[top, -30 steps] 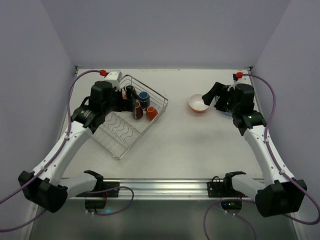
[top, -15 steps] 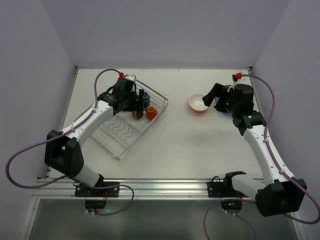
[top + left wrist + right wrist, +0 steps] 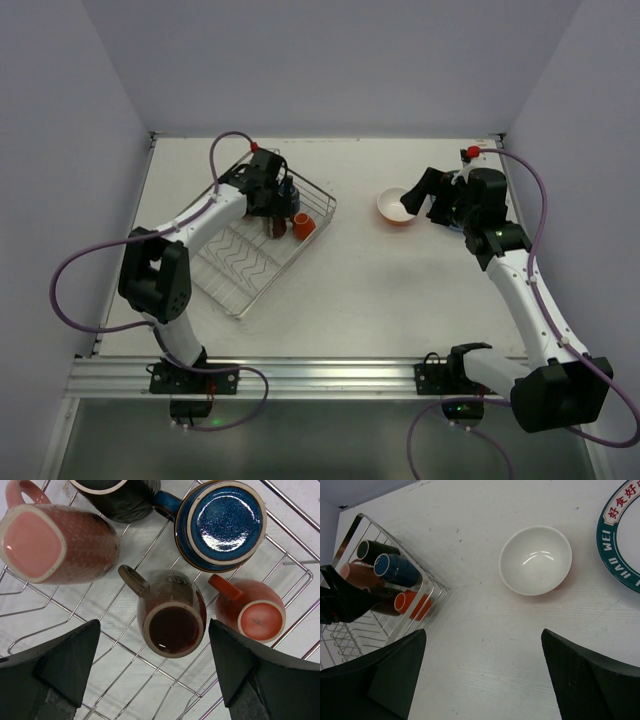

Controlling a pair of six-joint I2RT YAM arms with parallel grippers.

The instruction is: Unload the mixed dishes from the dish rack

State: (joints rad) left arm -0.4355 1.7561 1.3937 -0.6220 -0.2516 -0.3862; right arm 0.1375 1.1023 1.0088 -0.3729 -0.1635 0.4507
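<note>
Sinking over the dish rack (image 3: 235, 262), the left arm is now reaching down to its far corner, where a second ago it was hanging higher up. Its left end effector (image 3: 272, 203) is hovering over the cluster of mugs, pointing down at a slant. On the wrist camera the jaws are standing wide open, with the brown mug (image 3: 172, 622) sitting squarely between them, mouth down, handle pointing up-left. Crowding around it are the pink mug (image 3: 52, 542) to the left, the black mug (image 3: 117, 497) above, the blue mug (image 3: 220, 522) with its base showing, and the orange mug (image 3: 252, 612) just beside it on the right.

Over on the other side, nothing is changing. The right end effector (image 3: 483, 645) is holding its place, fingers spread and gripping nothing, near the orange bowl (image 3: 535, 560) already out on the worktop (image 3: 400, 290), with the pattern-rimmed plate (image 3: 620, 535) beside it.

So all five mugs are still waiting in the rack, and the brown one is looking like the next pick. It's tight in there, and the orange neighbour could be getting nudged.
</note>
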